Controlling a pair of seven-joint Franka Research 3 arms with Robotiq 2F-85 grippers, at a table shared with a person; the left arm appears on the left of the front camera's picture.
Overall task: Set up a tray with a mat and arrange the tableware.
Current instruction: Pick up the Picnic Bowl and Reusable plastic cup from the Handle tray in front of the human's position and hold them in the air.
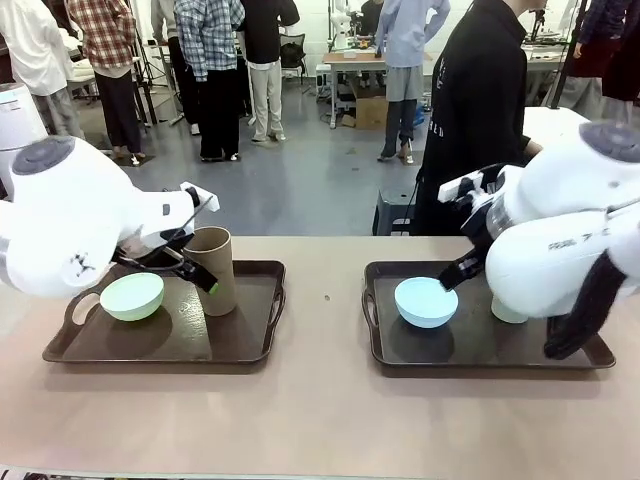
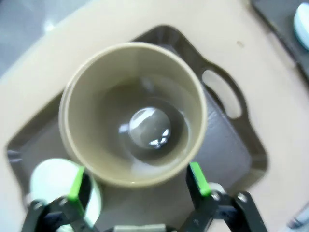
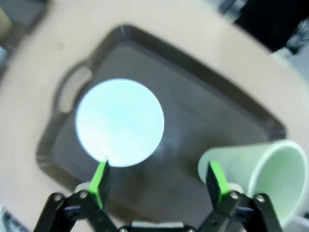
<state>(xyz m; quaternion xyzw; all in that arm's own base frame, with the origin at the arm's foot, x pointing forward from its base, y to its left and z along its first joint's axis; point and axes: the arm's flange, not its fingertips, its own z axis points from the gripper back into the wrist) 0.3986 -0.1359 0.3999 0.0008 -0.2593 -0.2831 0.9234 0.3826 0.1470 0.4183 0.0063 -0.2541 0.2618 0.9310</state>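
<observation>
The tan table (image 1: 320, 420) spreads beneath the left gripper (image 2: 136, 176) and the right gripper (image 3: 158, 175); a small dark speck (image 1: 326, 297) lies on it between the two, well apart from either. Beyond the right gripper, at the table's far edge, stands a person in a black top (image 1: 480, 110); just beside them is a dark stool or stand (image 1: 395, 212) on the grey floor (image 1: 300, 190). Far behind the left gripper several people (image 1: 215, 70) stand; farther back is another table (image 1: 350, 60) with a cardboard box (image 1: 368, 108) under it. A white rounded machine (image 1: 20, 125) stands behind the left gripper, towards its outer side.

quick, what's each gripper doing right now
left gripper: open, holding nothing, at the tan cup
right gripper: open, holding nothing
</observation>
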